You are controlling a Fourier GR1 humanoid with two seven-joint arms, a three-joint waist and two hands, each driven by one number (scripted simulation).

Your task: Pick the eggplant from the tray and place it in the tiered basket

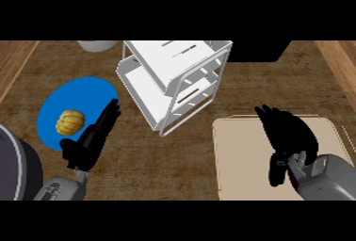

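Looked like grained wood and rough across the brown counter (230, 101), smooth and matt on the beige tray (240, 155), like white-painted metal on the tiered basket (173, 75), smooth on the blue plate (76, 94), matt black on both hands

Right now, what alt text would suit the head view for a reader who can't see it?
The robot's right hand curls over a beige tray, hiding anything it holds. A white tiered basket stands behind; the left hand rests open beside a blue plate holding a small yellow-orange vegetable.
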